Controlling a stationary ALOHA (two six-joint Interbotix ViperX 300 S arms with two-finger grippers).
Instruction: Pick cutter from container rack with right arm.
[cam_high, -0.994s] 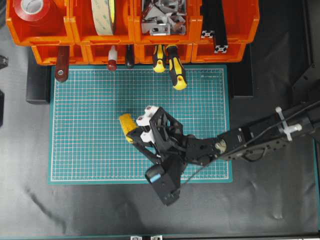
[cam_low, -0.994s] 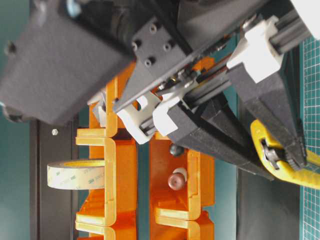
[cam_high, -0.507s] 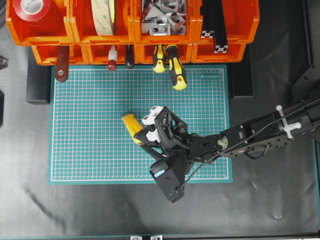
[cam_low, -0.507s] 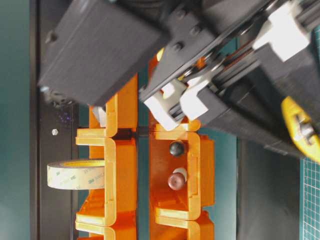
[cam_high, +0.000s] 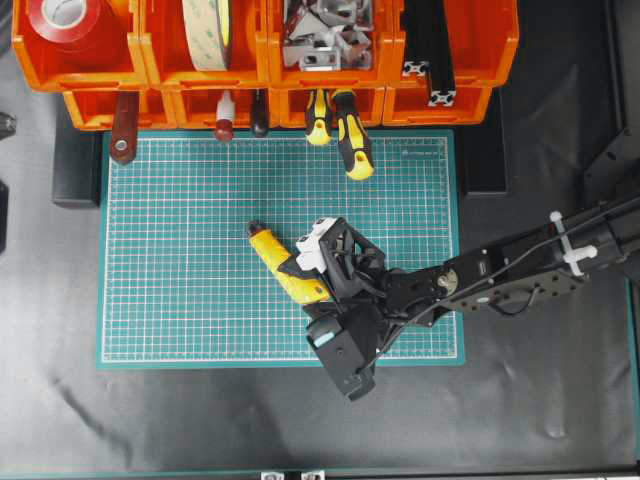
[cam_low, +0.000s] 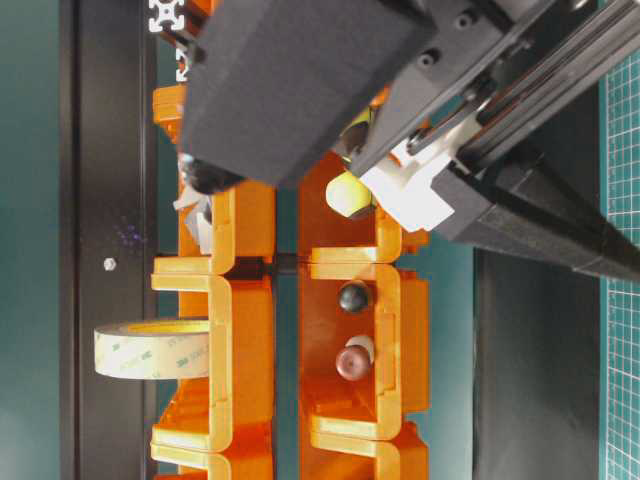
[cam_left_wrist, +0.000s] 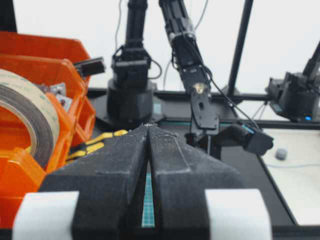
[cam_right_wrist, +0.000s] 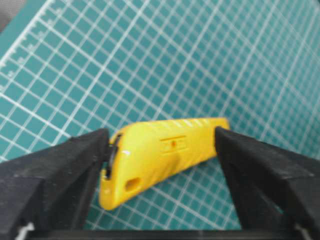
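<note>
The yellow cutter (cam_high: 283, 262) lies flat on the green mat (cam_high: 170, 300), its dark tip pointing up-left. My right gripper (cam_high: 318, 268) hovers low over its rear half with the jaws spread wide. In the right wrist view the cutter (cam_right_wrist: 160, 155) rests on the mat between the two black fingers (cam_right_wrist: 55, 170), with one end close against the left one. The orange container rack (cam_high: 265, 70) runs along the back edge, well away from the cutter. My left gripper (cam_left_wrist: 148, 127) is shut on nothing, beside the rack (cam_left_wrist: 50, 65).
Two yellow-and-black screwdrivers (cam_high: 350, 135) hang out of the lower bins over the mat's back edge. The bins hold a red tape roll (cam_high: 65, 20), a pale tape roll (cam_high: 210, 30), metal brackets (cam_high: 320, 35) and black extrusions (cam_high: 430, 50). Black cloth surrounds the mat.
The right jaws have gone from shut on the cutter to wide open. The cutter now lies flat on the mat with its dark tip showing. The arm drifted slightly right and toward the front.
</note>
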